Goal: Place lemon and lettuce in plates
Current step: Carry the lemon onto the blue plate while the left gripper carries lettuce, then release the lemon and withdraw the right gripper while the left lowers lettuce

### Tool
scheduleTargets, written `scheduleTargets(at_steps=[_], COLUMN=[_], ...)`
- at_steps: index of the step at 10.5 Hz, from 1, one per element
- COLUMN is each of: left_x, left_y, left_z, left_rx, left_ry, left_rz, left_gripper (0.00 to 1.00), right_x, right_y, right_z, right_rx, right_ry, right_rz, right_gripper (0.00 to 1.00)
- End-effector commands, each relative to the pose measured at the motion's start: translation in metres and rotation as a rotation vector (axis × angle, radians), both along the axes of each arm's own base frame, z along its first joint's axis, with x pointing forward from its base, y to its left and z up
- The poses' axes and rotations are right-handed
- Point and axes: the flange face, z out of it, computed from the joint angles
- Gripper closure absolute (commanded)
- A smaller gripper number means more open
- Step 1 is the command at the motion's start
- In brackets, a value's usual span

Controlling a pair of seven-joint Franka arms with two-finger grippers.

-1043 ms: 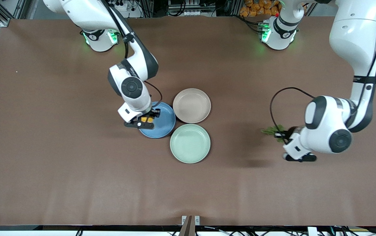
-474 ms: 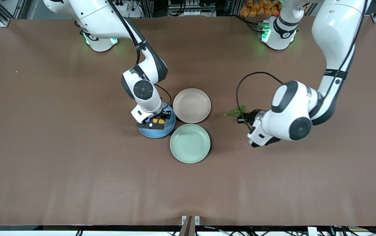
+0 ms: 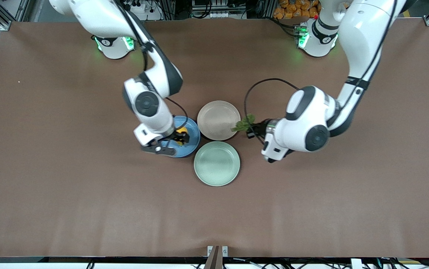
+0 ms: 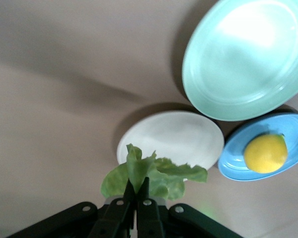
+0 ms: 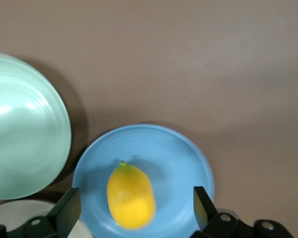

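The yellow lemon (image 5: pixel 130 196) lies loose in the blue plate (image 5: pixel 184 158), also seen in the front view (image 3: pixel 182 131) and the left wrist view (image 4: pixel 265 152). My right gripper (image 3: pixel 175 140) is open, its fingers (image 5: pixel 65 210) spread well above the lemon and the blue plate (image 3: pixel 192 144). My left gripper (image 4: pixel 136 191) is shut on the green lettuce (image 4: pixel 151 173) and holds it over the edge of the beige-pink plate (image 3: pixel 216 119) at the side toward the left arm's end; the lettuce (image 3: pixel 243 123) shows in the front view too.
A pale mint-green plate (image 3: pixel 217 163) sits nearer the front camera, touching the other two plates. It also shows in the left wrist view (image 4: pixel 248 54) and the right wrist view (image 5: pixel 25 124). Bare brown table (image 3: pixel 87 205) surrounds the plates.
My right gripper has opened and let the lemon go into the blue plate, then drawn back a little. My left arm has carried the lettuce across the table to the beige-pink plate's edge.
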Motion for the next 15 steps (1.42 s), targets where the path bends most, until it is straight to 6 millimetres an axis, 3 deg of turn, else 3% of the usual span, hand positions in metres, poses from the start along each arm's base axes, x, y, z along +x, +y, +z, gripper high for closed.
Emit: scheduleTargets(at_steps=[1,3,5,7,9,10,11,12,13,15], left_x=[-0.026,-0.044,-0.061,-0.073,-0.077,-0.077,-0.078,-0.081,-0.078,-0.068], left_y=[-0.05,-0.072,-0.093,-0.107,-0.106,-0.104,-0.101,-0.103,-0.101,-0.096], left_z=[-0.013,-0.034,-0.052,-0.058,-0.068,-0.074,-0.078,-0.082,-0.082,-0.073], left_rx=[0.001,0.015,0.031,0.042,0.053,0.076,0.103,0.11,0.115,0.102], left_ry=[0.007,0.019,0.011,0.016,0.033,0.024,0.006,0.003,-0.01,-0.03], left_rz=[0.029,-0.003,-0.039,-0.037,-0.037,-0.046,-0.066,-0.076,-0.085,-0.085], left_gripper=[1.0,1.0,1.0,1.0,1.0,0.88,0.33,0.12,0.0,0.0], right_x=[0.034,0.039,0.033,0.029,0.029,0.025,0.024,0.021,0.013,-0.004], right_y=[-0.05,-0.091,-0.129,-0.168,-0.207,-0.232,-0.249,-0.272,-0.288,-0.318], right_z=[0.099,0.162,0.212,0.242,0.264,0.282,0.285,0.286,0.287,0.281], right_rx=[0.029,0.061,0.085,0.089,0.081,0.046,0.028,0.022,0.019,0.014], right_ry=[0.027,-0.058,-0.104,-0.135,-0.18,-0.221,-0.227,-0.227,-0.214,-0.161], right_rz=[-0.087,-0.133,-0.182,-0.229,-0.205,-0.156,-0.1,-0.05,0.0,0.088], right_gripper=[0.0,0.0,0.0,0.0,0.0,0.0,0.0,0.0,0.0,0.0])
